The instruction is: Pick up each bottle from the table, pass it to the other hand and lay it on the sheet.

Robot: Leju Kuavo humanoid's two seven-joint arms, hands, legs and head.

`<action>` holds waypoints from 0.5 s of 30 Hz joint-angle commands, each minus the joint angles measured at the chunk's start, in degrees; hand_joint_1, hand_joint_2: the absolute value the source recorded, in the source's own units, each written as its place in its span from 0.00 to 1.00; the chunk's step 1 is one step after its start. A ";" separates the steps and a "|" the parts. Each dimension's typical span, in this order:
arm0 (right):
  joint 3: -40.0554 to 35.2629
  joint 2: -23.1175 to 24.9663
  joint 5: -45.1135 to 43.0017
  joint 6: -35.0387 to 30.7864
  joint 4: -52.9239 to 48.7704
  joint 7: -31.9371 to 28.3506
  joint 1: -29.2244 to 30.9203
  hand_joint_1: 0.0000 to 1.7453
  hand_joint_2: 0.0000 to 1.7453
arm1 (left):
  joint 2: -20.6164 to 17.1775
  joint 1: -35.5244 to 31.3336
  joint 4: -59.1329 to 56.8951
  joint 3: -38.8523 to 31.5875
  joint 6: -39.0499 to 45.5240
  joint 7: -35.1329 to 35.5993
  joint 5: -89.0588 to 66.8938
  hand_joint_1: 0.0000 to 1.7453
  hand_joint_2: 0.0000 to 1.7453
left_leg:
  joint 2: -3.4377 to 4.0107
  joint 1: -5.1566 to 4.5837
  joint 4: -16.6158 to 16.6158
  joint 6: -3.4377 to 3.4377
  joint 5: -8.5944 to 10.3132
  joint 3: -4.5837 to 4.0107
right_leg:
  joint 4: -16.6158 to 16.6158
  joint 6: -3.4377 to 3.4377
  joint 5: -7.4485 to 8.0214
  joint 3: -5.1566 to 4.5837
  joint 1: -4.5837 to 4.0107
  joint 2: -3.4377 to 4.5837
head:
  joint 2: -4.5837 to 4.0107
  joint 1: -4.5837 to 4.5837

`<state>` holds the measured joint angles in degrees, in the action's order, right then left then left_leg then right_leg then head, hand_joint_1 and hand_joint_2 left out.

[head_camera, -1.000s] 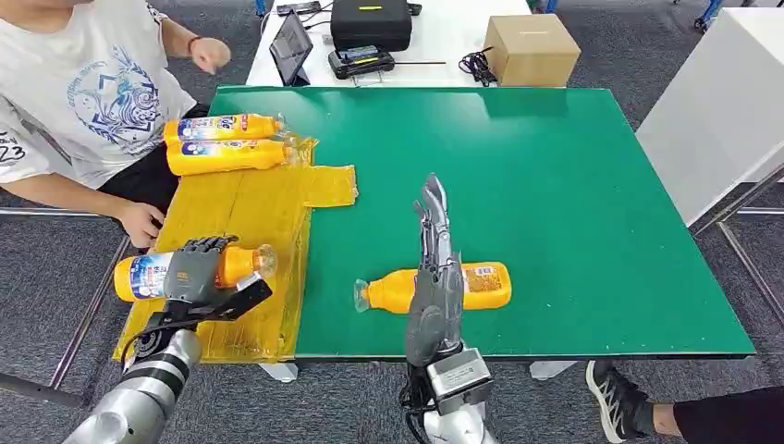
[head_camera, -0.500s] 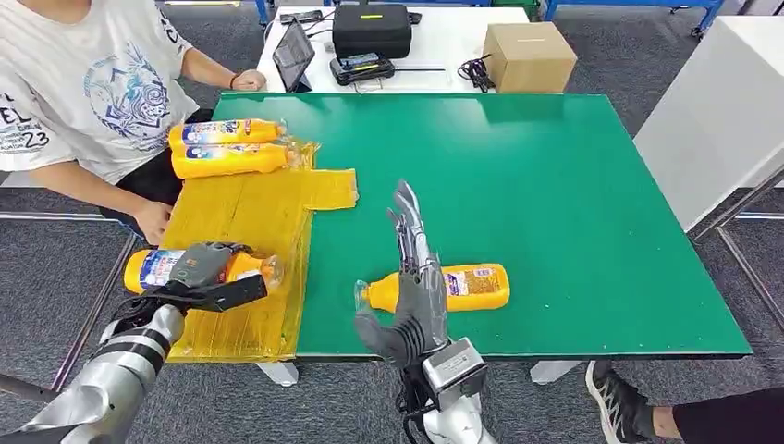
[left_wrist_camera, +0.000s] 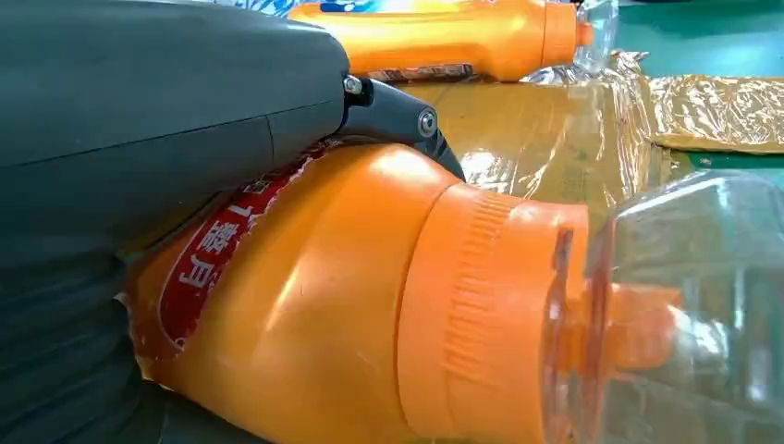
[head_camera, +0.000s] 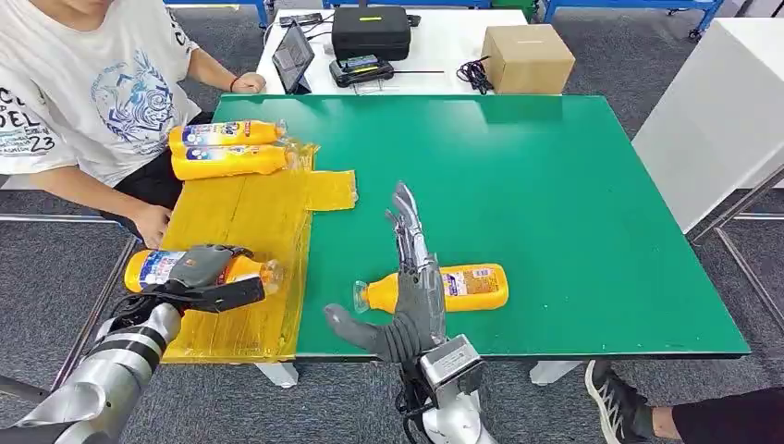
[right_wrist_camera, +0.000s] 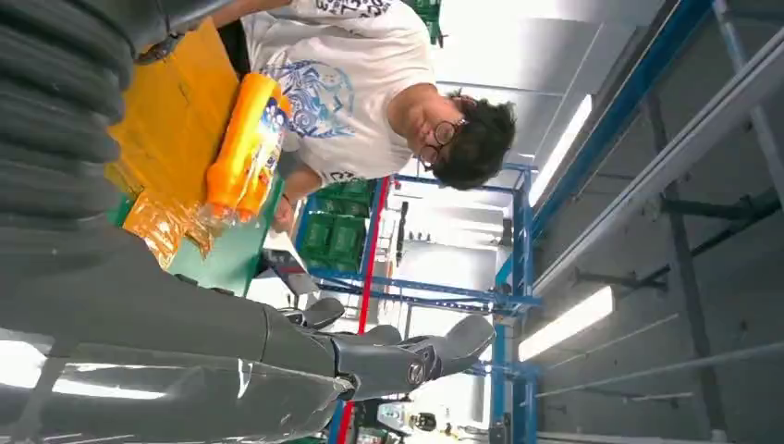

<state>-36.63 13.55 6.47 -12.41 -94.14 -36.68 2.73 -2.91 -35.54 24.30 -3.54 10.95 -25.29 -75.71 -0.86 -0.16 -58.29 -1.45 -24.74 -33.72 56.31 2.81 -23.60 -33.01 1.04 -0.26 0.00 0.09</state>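
The robot's left hand (head_camera: 205,274) grips an orange plastic bottle with a blue-and-white label and a clear cap (head_camera: 199,269), its dark fingers wrapped over the bottle's middle; the bottle lies on its side at the near left part of the crinkled yellow plastic sheet (head_camera: 250,208), cap pointing toward the green table top (head_camera: 555,185). In the left wrist view the same bottle (left_wrist_camera: 370,305) presses against the grey hand (left_wrist_camera: 157,102), though whether its underside actually touches the sheet is hard to tell from here. The right hand (head_camera: 407,287) holds nothing: its fingers are stretched straight and apart, pointing away from the robot, with the thumb stuck out to the side, and it stands just above the neck end of a second orange bottle with a yellow label (head_camera: 462,286) that lies on its side on the green surface near the front edge. Two more orange bottles (head_camera: 226,146) lie side by side, touching, at the far end of the sheet. A person in a white printed T-shirt (head_camera: 83,83) sits at the table's left side, one hand (head_camera: 148,222) resting at the sheet's edge. Beyond the green top, a white table carries a brown cardboard box (head_camera: 527,57), a black case (head_camera: 372,30) and a tablet (head_camera: 294,55).
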 commanded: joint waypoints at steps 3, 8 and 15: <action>0.05 0.23 -1.18 1.93 5.27 -0.05 2.21 0.00 1.00 | -2.28 3.00 -6.37 6.36 -7.86 0.39 0.97 0.00 1.00 | 0.31 0.01 0.13 0.06 0.00 0.14 | -0.10 -0.09 0.08 0.04 -0.01 0.27 | 0.00 0.00; -0.02 0.56 -1.49 2.65 6.56 0.22 2.70 0.00 1.00 | -2.19 4.54 -5.38 5.76 -13.18 -2.29 6.51 0.00 0.00 | 0.54 0.03 0.24 0.09 -0.01 0.20 | -0.19 -0.13 0.14 0.05 -0.03 0.48 | 0.00 -0.02; 0.15 1.01 -1.53 2.79 7.92 0.48 2.94 0.00 1.00 | -1.47 5.41 -3.86 5.74 -16.62 -3.45 12.57 0.00 0.00 | 0.24 -0.03 0.17 0.11 -0.06 0.35 | -0.12 -0.18 -0.06 0.26 0.03 0.24 | 0.00 0.00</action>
<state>-36.24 14.08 5.20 -9.75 -91.69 -36.54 3.49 -4.37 -36.49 23.69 0.61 -1.66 -28.11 -66.68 -0.93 -0.15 -58.29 -1.40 -24.81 -33.55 56.31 2.72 -23.73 -32.78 1.03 -0.30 0.00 0.09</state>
